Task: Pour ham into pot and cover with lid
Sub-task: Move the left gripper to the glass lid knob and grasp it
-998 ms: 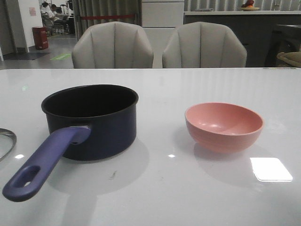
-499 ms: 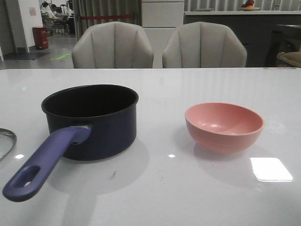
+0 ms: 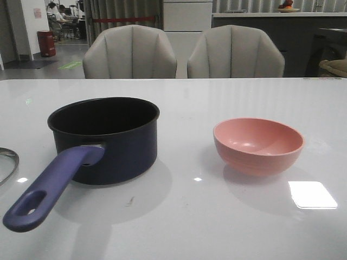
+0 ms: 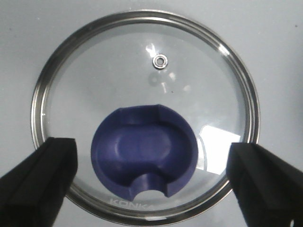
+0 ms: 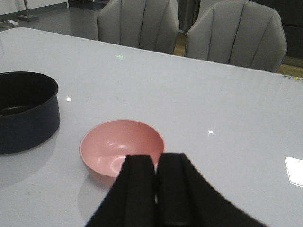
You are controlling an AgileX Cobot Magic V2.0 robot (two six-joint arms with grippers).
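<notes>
The dark navy pot [image 3: 108, 141] stands left of centre on the table, its purple-blue handle [image 3: 49, 189] pointing to the front left; it also shows in the right wrist view [image 5: 26, 111]. No ham shows; the pink bowl [image 3: 257, 143] looks empty in both views [image 5: 118, 144]. The lid [image 4: 144, 71] lies flat on the table with its blue knob [image 4: 144, 151] up; only its rim [image 3: 6, 162] shows at the front view's left edge. My left gripper [image 4: 150, 163] is open above the lid, its fingers either side of the knob. My right gripper [image 5: 156, 161] is shut and empty, well short of the bowl.
Two grey chairs [image 3: 130, 54] stand behind the far edge of the white table [image 3: 190, 216]. Neither arm shows in the front view. A bright light reflection [image 3: 312, 195] lies on the table in front of the bowl.
</notes>
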